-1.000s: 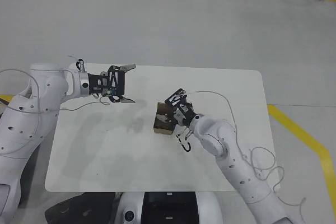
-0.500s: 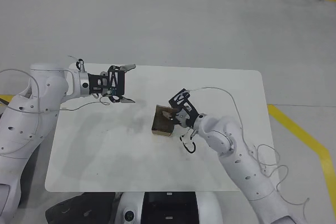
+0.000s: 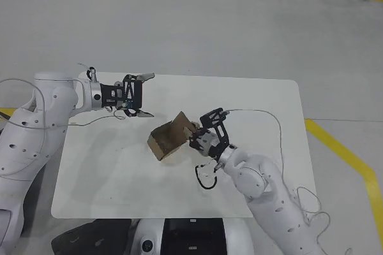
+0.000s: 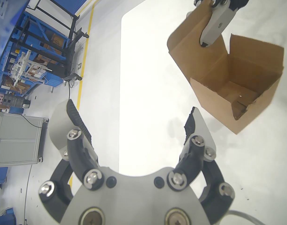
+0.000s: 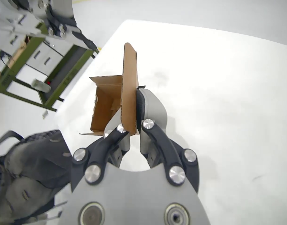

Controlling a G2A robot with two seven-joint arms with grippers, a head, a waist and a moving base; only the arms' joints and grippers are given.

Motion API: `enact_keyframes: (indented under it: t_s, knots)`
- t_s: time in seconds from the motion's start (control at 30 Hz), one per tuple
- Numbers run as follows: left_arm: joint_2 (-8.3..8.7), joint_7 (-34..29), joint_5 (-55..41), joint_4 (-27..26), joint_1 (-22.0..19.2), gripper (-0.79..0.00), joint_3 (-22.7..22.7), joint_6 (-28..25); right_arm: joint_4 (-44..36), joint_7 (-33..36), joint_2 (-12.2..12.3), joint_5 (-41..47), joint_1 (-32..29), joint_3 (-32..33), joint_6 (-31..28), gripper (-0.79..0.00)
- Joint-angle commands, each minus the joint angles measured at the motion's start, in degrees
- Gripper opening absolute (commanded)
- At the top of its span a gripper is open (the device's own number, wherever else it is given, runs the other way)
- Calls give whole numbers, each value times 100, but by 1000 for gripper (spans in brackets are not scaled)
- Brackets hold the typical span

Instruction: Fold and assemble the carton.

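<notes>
Near the middle of the white tabletop (image 3: 255, 108): brown carton (image 3: 168, 139) (image 4: 227, 90), tipped at a slant, open mouth turned toward the left claw (image 3: 150, 95) (image 4: 130, 113). Plain brown cardboard inside and out. Down inside, bottom flaps folded in, with a small gap at one corner. One tall flap (image 5: 129, 83) sticking out from the rim of the carton. Clamped tight on that flap: right claw (image 3: 193, 132) (image 5: 130, 111), one finger on each side of the cardboard, no room left between. Touching the tabletop with a corner, or just over it? Cannot tell. Farther off, over the far left part of the tabletop and well apart from the carton: left claw, fingers spread wide, nothing held, pointing toward the carton. Black bumpy pads (image 4: 74, 115) on the inner sides of those fingers. Beyond the tabletop, grey floor and blue shelves (image 4: 47, 45) full of small things.
</notes>
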Motion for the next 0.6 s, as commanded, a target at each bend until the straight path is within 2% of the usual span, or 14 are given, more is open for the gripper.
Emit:
enact_keyframes:
  t_s: [0.0, 0.17, 0.3, 0.43, 0.57]
  knots:
    - [0, 0, 0, 0, 0, 0, 0, 0, -137, -144, 4, 138, -157, 13, 74, -785]
    - [0, 0, 0, 0, 0, 0, 0, 0, -258, -665, -8, 690, -496, 161, 465, -785]
    - [0, 0, 0, 0, 0, 0, 0, 0, -197, -1033, -42, 1473, -624, 299, 709, -785]
    - [36, 87, -136, 66, 198, 0, -170, 225, -57, -1311, -73, 2158, -645, 437, 819, -785]
    - [107, 481, -91, 220, 407, 0, -356, 298, 55, -1551, -106, 2833, -650, 521, 795, -785]
